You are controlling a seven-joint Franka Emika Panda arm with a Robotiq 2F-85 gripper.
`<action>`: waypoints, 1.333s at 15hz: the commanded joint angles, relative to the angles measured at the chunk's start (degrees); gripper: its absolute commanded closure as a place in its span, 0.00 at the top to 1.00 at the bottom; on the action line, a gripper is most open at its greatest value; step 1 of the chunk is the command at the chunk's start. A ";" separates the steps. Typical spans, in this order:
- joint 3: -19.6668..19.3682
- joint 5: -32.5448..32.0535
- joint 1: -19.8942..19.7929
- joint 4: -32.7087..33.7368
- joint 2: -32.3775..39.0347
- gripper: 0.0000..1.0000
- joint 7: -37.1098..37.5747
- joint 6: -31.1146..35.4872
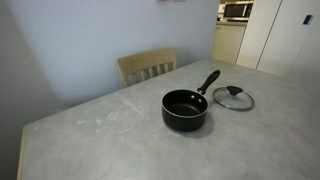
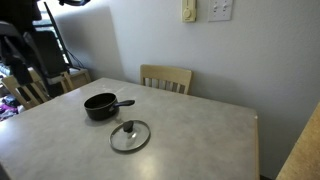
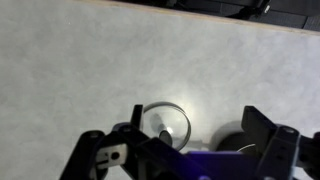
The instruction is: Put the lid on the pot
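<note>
The pot [image 1: 185,108] is a small black saucepan standing upright on the grey table in both exterior views [image 2: 100,105], with its long handle pointing away from it. The lid [image 1: 233,97], clear glass with a metal rim and a black knob, lies flat on the table beside the pot, apart from it [image 2: 130,135]. In the wrist view my gripper [image 3: 194,112] is open and empty, high above the table. The lid [image 3: 165,122] shows below near one finger. The pot [image 3: 232,138] is a dark shape partly hidden by the gripper body. The gripper shows at the upper left of the second exterior view.
A wooden chair [image 1: 147,66] stands at the table's far edge, against the wall [image 2: 166,77]. The table edge [image 2: 200,100] runs close in front of it. Dark equipment and clutter [image 2: 25,60] stand beyond one end of the table. Cabinets [image 1: 280,35] are in the background.
</note>
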 commanded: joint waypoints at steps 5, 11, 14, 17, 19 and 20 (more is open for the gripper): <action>0.37 1.78 -0.36 0.67 2.38 1.00 -5.53 2.87; -1.51 1.54 0.04 -1.49 4.46 1.00 -11.01 15.81; -2.50 2.86 0.57 -2.52 6.98 1.00 -14.98 23.95; -2.53 5.53 1.39 -3.63 9.93 1.00 -18.35 29.91; -2.45 8.23 1.78 -4.44 11.02 1.00 -20.52 32.87; -0.90 6.23 0.17 -3.65 9.66 1.00 -17.76 29.57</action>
